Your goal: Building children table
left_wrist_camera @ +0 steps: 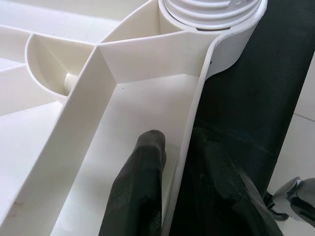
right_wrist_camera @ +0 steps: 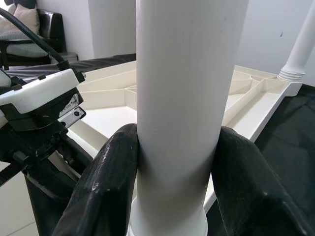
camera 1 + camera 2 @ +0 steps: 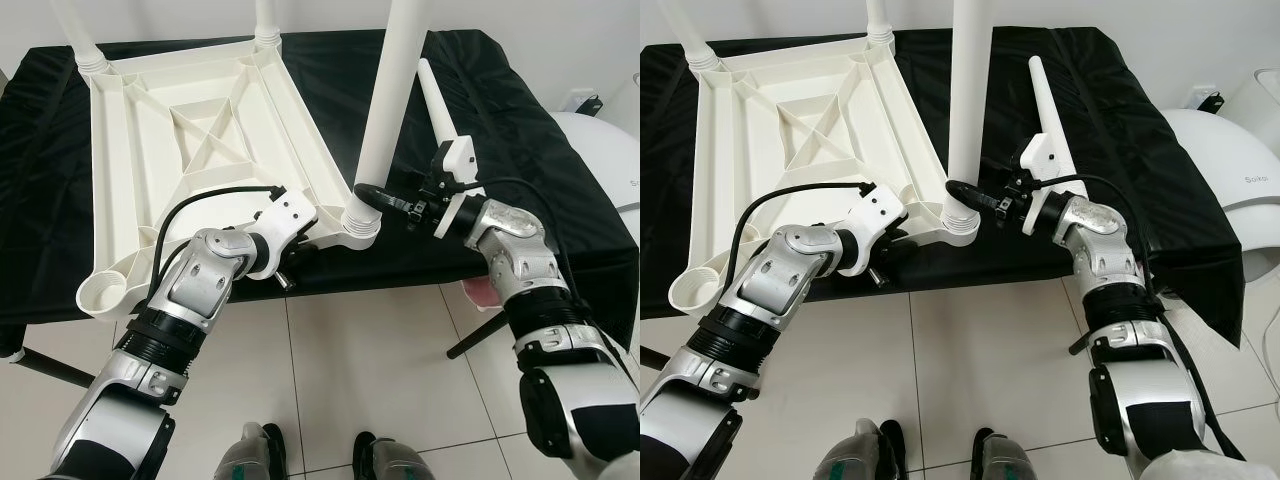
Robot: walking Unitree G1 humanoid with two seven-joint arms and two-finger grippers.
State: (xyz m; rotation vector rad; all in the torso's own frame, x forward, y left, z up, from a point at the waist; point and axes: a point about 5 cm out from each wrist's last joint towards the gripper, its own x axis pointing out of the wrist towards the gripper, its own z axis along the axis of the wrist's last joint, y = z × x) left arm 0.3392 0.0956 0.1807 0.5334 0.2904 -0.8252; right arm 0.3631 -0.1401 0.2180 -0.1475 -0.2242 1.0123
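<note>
A white plastic tabletop (image 3: 190, 130) lies upside down on a black-covered bench (image 3: 520, 130). Two legs (image 3: 82, 35) stand in its far corners. A third white leg (image 3: 392, 100) stands upright in the near right corner socket (image 3: 362, 222), and my right gripper (image 3: 372, 195) is shut around its base; its black fingers (image 2: 103, 182) press both sides. My left gripper (image 1: 179, 142) is shut on the tabletop's rim (image 1: 194, 123) just beside that socket, one finger inside, one outside. The near left socket (image 3: 103, 293) holds nothing. A loose leg (image 3: 440, 105) lies on the cloth.
A white rounded appliance (image 3: 610, 160) stands at the right, close to my right arm. A black stand leg (image 3: 490, 335) slants to the tiled floor (image 3: 380, 360) under the bench. The bench's front edge is right before my feet. A dark sofa (image 2: 24, 29) sits far off.
</note>
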